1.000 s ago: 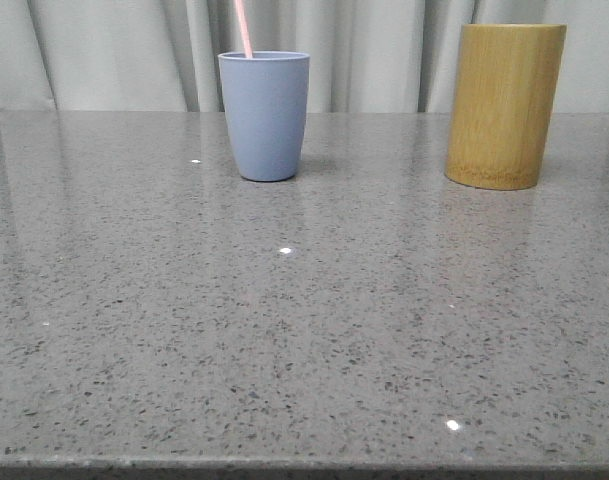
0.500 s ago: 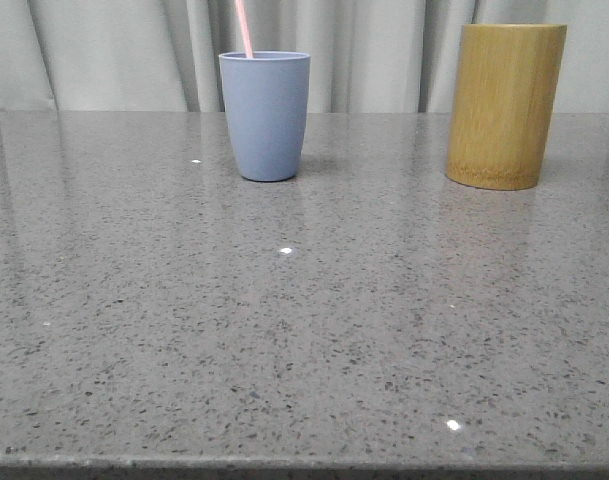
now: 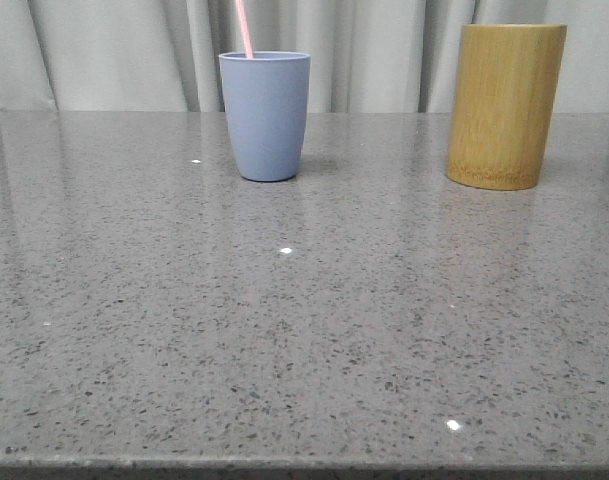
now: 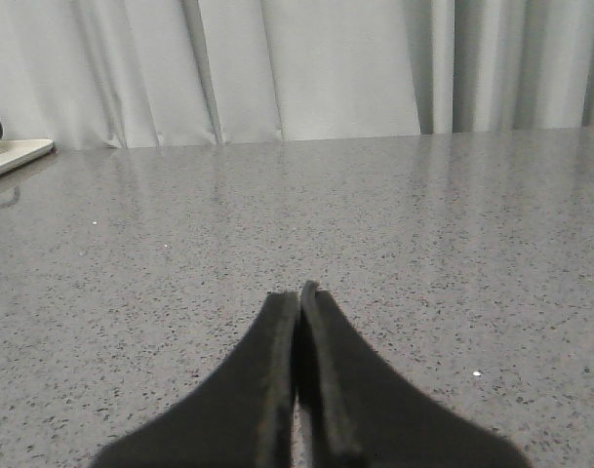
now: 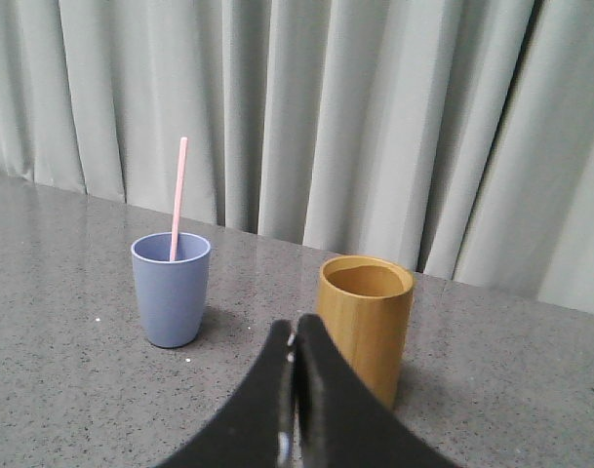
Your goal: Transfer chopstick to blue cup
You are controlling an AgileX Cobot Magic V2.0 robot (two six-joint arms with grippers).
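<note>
The blue cup (image 3: 265,115) stands upright at the back of the grey table, left of centre; the right wrist view shows the blue cup (image 5: 171,289) too. A thin pink chopstick (image 3: 243,27) leans out of it, its lower end hidden inside the cup; it shows as a chopstick (image 5: 178,195) in the right wrist view. My right gripper (image 5: 295,330) is shut and empty, held back from both cups. My left gripper (image 4: 298,293) is shut with nothing in it, low over bare table. Neither gripper appears in the front view.
A taller yellow-brown bamboo cylinder (image 3: 505,105) stands at the back right; its inside looks empty as the bamboo cylinder (image 5: 365,322) in the right wrist view. Grey curtains hang behind the table. A pale flat object (image 4: 12,156) lies at the table's edge in the left wrist view.
</note>
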